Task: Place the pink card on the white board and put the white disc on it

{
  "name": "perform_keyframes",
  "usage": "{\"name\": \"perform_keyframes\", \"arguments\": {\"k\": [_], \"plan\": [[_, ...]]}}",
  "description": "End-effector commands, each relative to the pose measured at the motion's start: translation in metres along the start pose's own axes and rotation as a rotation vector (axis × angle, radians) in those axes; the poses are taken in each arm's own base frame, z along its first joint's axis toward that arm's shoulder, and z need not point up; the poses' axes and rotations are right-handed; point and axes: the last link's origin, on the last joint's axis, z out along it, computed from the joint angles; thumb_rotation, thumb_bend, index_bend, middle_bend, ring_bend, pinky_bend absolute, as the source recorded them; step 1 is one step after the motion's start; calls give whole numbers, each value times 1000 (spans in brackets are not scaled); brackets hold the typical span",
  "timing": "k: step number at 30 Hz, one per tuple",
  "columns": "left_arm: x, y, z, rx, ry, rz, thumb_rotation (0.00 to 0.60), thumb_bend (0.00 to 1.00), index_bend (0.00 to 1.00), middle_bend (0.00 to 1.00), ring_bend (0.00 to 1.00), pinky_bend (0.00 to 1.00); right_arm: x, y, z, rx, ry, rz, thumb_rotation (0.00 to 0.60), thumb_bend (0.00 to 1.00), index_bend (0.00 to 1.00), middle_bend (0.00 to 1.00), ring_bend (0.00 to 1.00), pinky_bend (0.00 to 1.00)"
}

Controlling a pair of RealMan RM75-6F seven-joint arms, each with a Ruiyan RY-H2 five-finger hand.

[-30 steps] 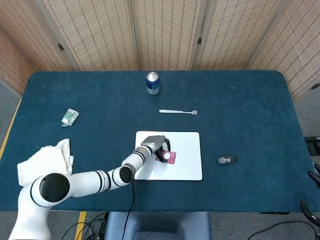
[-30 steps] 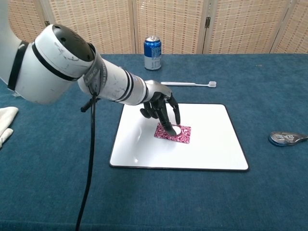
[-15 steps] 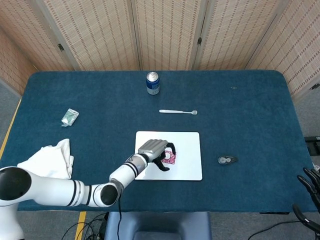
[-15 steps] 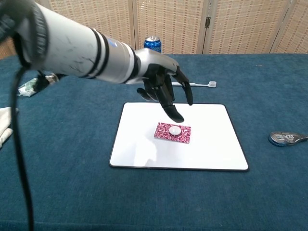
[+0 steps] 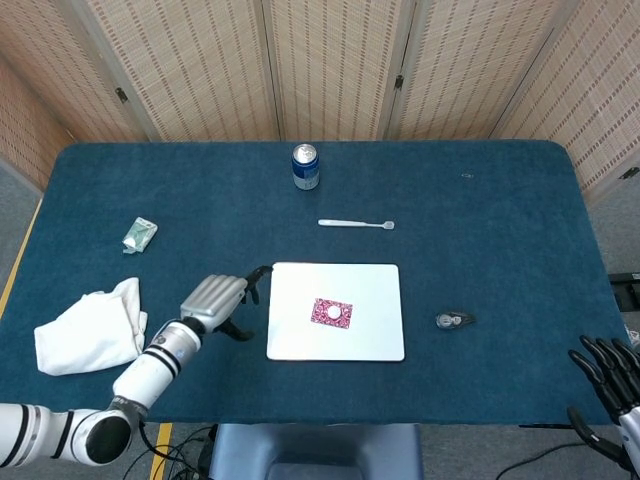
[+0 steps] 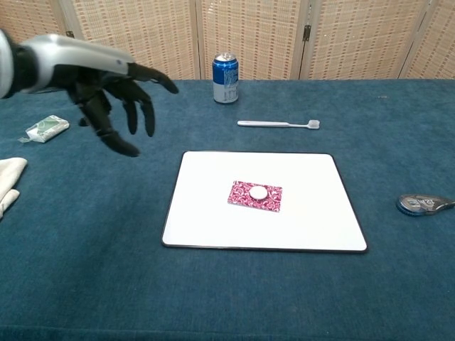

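Observation:
The pink card (image 5: pixel 332 313) (image 6: pixel 255 196) lies flat near the middle of the white board (image 5: pixel 375 337) (image 6: pixel 313 227). On top of the card sits the white disc (image 5: pixel 333 314) (image 6: pixel 258 192). My left hand (image 5: pixel 222 302) (image 6: pixel 114 89) hovers above the table to the left of the board, open, fingers spread, holding nothing. My right hand (image 5: pixel 605 366) shows only at the bottom right corner of the head view, its dark fingers apart over the table's front right corner.
A blue can (image 5: pixel 305 166) (image 6: pixel 225 68) stands at the back. A white toothbrush (image 5: pixel 356 224) (image 6: pixel 278 124) lies behind the board. A small grey tool (image 5: pixel 454 320) (image 6: pixel 424 204) lies right of it. A white cloth (image 5: pixel 90 325) and a green packet (image 5: pixel 139 235) (image 6: pixel 47 126) sit at the left.
My left hand let go of the disc on the card, lifted, and drew back to the left, off the board. My right hand has edged into the head view's corner.

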Motion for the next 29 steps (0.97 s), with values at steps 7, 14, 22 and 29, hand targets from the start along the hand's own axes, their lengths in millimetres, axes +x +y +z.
{"name": "perform_keyframes", "arguments": {"k": [7,14,22,29], "plan": [[-64,-122,-127,117,339,183,524,256,3,158,184,531,-18,2,26,-110,-40,-64,600,324,0,0,0,0],[-90,-162,-164,174,502,158,543,256,0,98,142,500,-34,1,45,-177,-34,-142,600,327,0,0,0,0],[-84,-182,-176,240,509,170,569,256,0,54,125,483,-37,-1,53,-189,-28,-154,600,327,0,0,0,0],[-88,-185,-170,279,467,188,571,256,0,15,72,444,-34,3,55,-208,-20,-144,600,326,0,0,0,0]]}}
